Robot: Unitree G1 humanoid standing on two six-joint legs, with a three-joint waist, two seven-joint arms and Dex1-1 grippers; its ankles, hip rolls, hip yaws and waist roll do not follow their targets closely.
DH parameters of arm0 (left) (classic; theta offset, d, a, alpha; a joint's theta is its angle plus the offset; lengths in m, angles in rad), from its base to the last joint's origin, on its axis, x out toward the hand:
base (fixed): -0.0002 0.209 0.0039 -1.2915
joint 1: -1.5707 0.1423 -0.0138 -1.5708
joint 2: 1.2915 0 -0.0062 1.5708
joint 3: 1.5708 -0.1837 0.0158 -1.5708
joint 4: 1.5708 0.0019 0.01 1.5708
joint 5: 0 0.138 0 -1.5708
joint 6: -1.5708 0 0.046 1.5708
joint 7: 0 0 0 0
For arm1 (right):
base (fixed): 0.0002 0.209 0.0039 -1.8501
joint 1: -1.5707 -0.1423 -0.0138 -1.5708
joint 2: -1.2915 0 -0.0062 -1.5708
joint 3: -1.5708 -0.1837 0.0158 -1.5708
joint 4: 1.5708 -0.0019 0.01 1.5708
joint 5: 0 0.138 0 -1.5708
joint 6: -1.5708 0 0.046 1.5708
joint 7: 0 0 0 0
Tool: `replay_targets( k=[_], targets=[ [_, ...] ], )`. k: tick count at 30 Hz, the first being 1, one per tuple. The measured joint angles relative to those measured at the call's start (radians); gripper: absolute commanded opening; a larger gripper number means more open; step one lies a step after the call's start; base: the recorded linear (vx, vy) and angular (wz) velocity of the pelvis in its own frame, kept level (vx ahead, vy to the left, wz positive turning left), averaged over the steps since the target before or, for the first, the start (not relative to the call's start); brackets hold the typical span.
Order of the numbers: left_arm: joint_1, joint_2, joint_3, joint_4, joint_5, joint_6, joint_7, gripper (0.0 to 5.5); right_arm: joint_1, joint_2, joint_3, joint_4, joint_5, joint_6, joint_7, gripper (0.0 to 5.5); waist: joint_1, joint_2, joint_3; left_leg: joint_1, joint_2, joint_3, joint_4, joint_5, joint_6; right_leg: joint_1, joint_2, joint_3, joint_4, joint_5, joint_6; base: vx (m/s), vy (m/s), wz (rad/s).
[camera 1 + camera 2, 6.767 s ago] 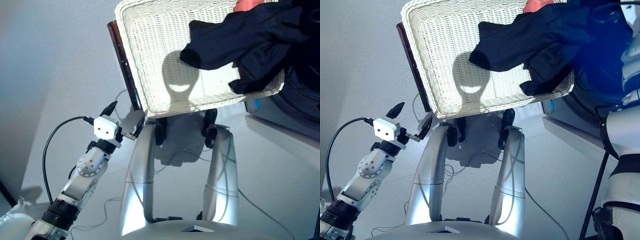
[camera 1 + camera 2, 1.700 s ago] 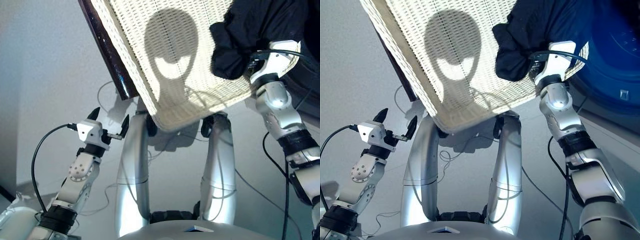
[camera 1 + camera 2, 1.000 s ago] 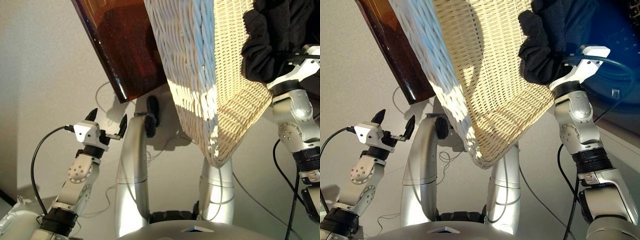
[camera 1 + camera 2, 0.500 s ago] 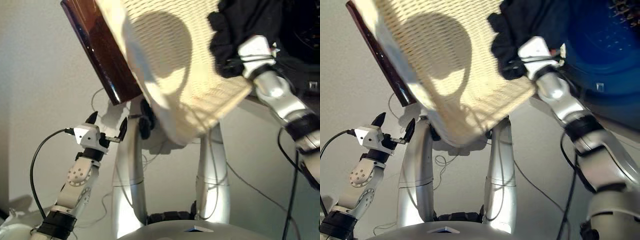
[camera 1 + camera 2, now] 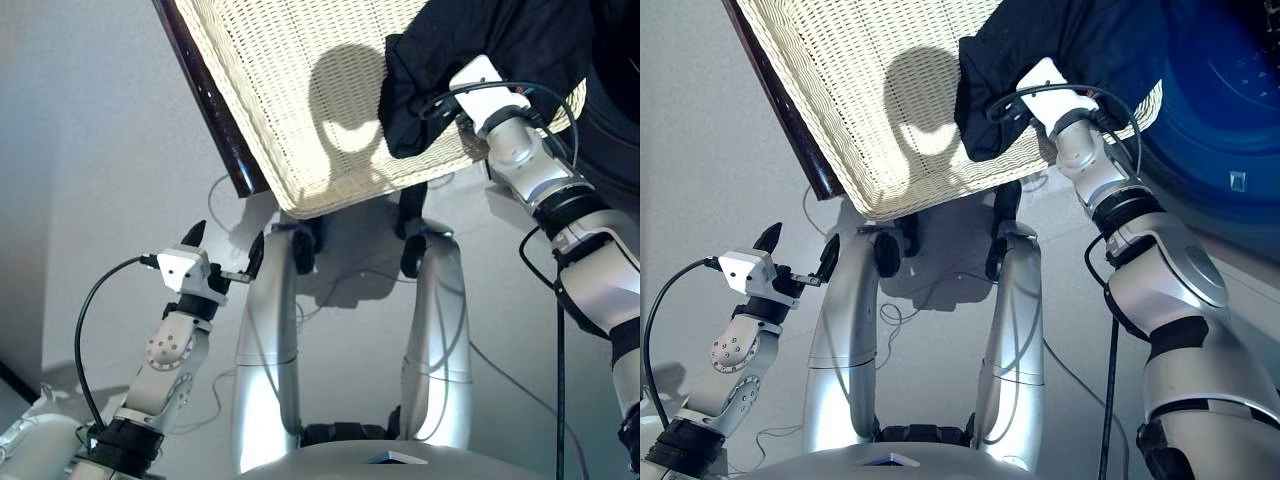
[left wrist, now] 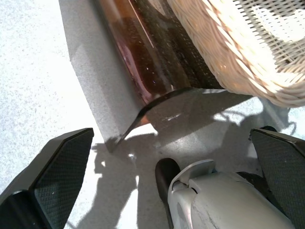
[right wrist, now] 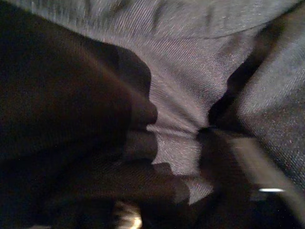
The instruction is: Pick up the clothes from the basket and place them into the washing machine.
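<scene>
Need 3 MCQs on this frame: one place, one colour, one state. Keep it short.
1. Where is the right gripper?
A) at the dark clothes in the basket
B) on the floor
C) beside the left gripper

2. What colour is the basket?
A) cream-white
B) green
C) red

3. How are the left gripper fingers?
A) shut on cloth
B) open and empty
C) shut on the basket rim

Answers: 1 A, its wrist ends at the dark cloth. 2 A, pale wicker weave. 3 B, the fingers stand apart with floor between them.
</scene>
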Motion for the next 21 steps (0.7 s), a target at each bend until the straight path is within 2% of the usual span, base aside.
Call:
replay_targets(
  k=[4, 8, 14, 15, 21],
  targets=[
    [0.0, -0.019, -0.001, 0.0, 0.0, 0.0, 0.001, 5.5, -0.014, -0.022, 0.005, -0.004, -0.028, -0.001, 0.0, 5.5, 0.0, 0.008, -0.004, 0.0, 0.002, -0.012, -0.013, 0.01, -0.008, 0.005, 0.0, -0.014, -0.013, 0.007, -0.011, 0.0, 0.0, 0.0],
    [-0.002, -0.02, -0.001, -0.001, 0.0, 0.0, 0.002, 5.5, -0.013, -0.049, 0.034, -0.039, -0.032, 0.0, 0.0, 5.5, 0.0, 0.015, -0.007, -0.002, 0.002, -0.015, -0.017, 0.012, -0.01, 0.004, 0.001, -0.016, -0.016, 0.007, -0.011, 0.0, 0.0, 0.0],
    [-0.003, -0.014, 0.0, -0.008, 0.0, -0.001, 0.0, 5.5, 0.091, -0.246, 0.037, -0.302, -0.05, -0.005, 0.008, 5.5, 0.002, 0.017, -0.007, -0.012, -0.005, -0.016, -0.025, 0.013, -0.01, -0.004, -0.002, -0.018, -0.019, 0.005, -0.014, 0.0, 0.0, 0.0],
    [-0.002, -0.01, 0.001, -0.009, 0.0, -0.002, -0.001, 5.5, 0.1, -0.274, 0.037, -0.336, -0.05, -0.006, 0.018, 5.5, 0.002, 0.017, -0.007, -0.012, -0.007, -0.016, -0.027, 0.015, -0.005, -0.004, -0.002, -0.018, -0.019, 0.004, -0.013, 0.0, 0.0, 0.0],
    [-0.006, 0.018, 0.0, -0.012, 0.0, -0.003, -0.007, 5.5, 0.117, -0.328, 0.037, -0.382, -0.088, -0.029, 0.037, 5.5, -0.006, 0.017, -0.007, -0.01, -0.009, -0.018, -0.02, 0.013, -0.001, 0.0, -0.002, -0.019, -0.016, 0.001, -0.011, 0.0, 0.0, 0.0]
  ],
)
